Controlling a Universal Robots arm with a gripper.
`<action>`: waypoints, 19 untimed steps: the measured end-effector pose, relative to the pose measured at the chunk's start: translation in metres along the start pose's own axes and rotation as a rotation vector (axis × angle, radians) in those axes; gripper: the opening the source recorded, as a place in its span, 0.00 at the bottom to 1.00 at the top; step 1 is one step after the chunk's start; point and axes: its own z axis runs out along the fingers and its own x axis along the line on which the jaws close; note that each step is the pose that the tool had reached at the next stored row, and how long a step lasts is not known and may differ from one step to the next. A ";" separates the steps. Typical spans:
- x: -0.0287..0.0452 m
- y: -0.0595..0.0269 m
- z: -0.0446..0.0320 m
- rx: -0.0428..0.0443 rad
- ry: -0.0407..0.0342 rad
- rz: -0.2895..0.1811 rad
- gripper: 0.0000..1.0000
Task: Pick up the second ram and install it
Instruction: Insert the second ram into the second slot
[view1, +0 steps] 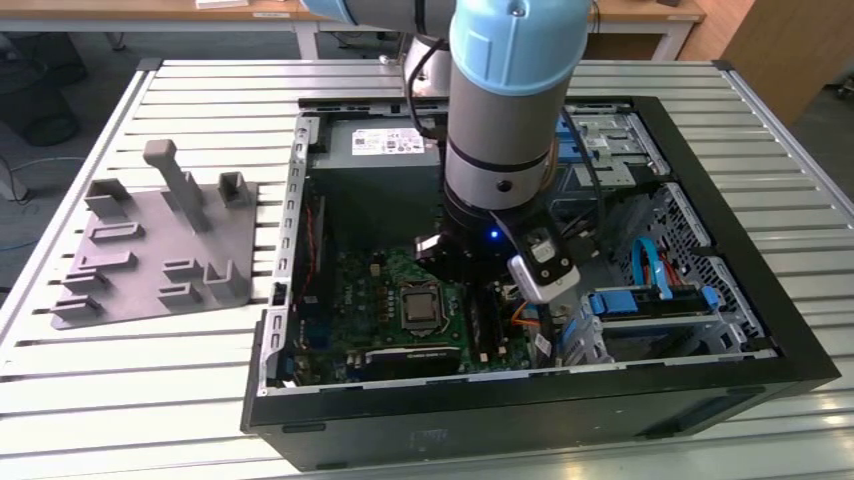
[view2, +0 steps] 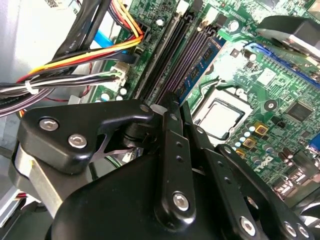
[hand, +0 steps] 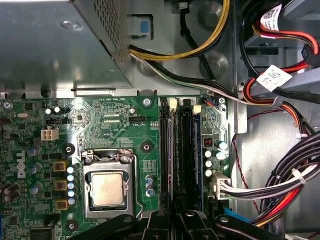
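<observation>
A blue ram stands in the outermost of the long black slots on the green motherboard, its blue edge also clear in the second wrist view. My black gripper is low inside the open computer case, right over the middle of those slots. In both wrist views its fingers are drawn together, meeting at the gripper's tip. I cannot see anything pinched between them. A pale strip runs along the slot in line with the fingers.
The processor socket lies beside the slots. A metal power supply box and bundles of cables crowd the slots' far end and outer side. A drive cage fills the case's right. A grey fixture sits outside, on the exterior view's left.
</observation>
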 end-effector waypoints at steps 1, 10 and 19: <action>-0.0003 -0.0001 0.0001 0.0001 0.0000 0.001 0.14; -0.0027 -0.0002 0.0029 0.0007 0.0000 0.004 0.14; -0.0030 -0.0001 0.0071 0.0023 0.0000 0.005 0.14</action>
